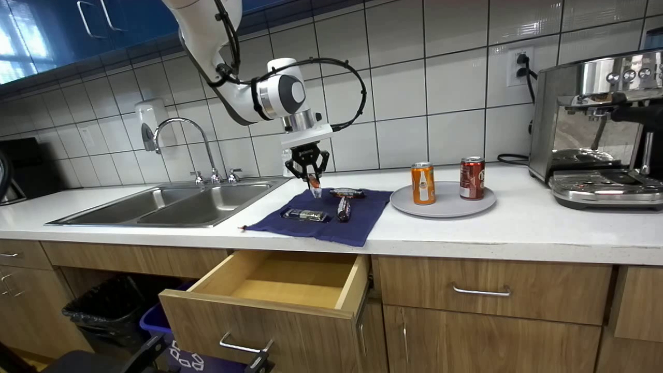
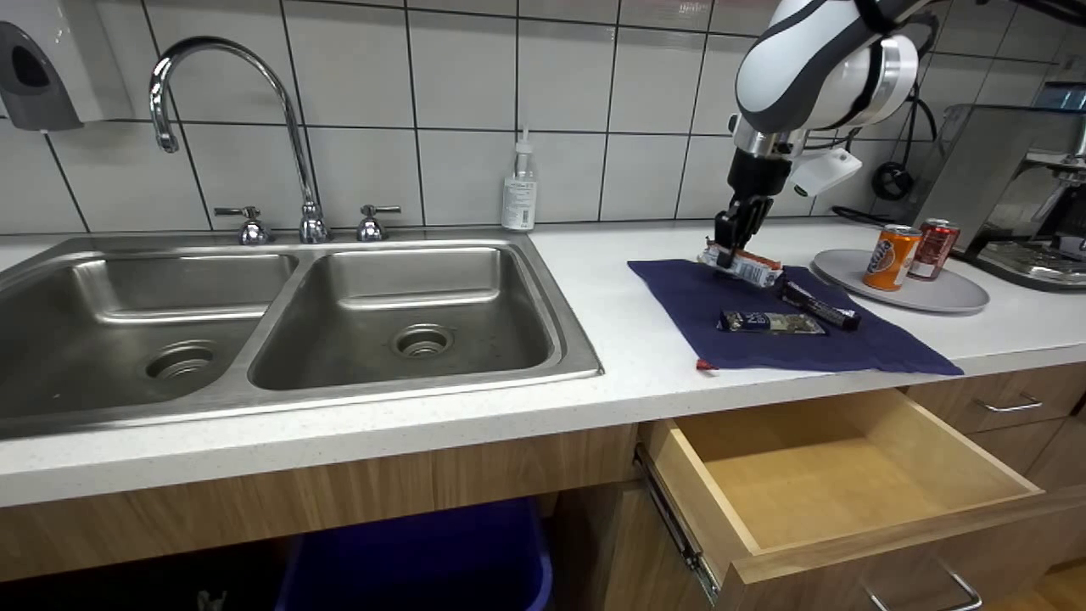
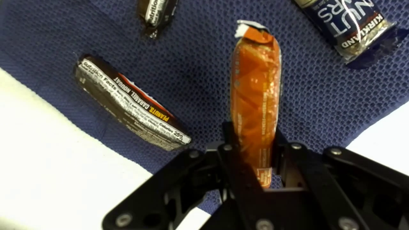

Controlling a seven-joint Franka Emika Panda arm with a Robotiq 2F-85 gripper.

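Currently, claw (image 3: 254,137) clamped on orange-wrapped bar (image 3: 256,86) over navy cloth (image 1: 362,225).
Nut bar (image 1: 305,215) near left, two dark bars (image 1: 344,209) right, gray plate (image 1: 447,192) farther right.

The white arm (image 1: 210,31) slopes down from above and bends at the wrist (image 1: 284,96); the black gripper (image 3: 254,137) points downward, its fingers (image 3: 228,134) clamped in a narrow grip.
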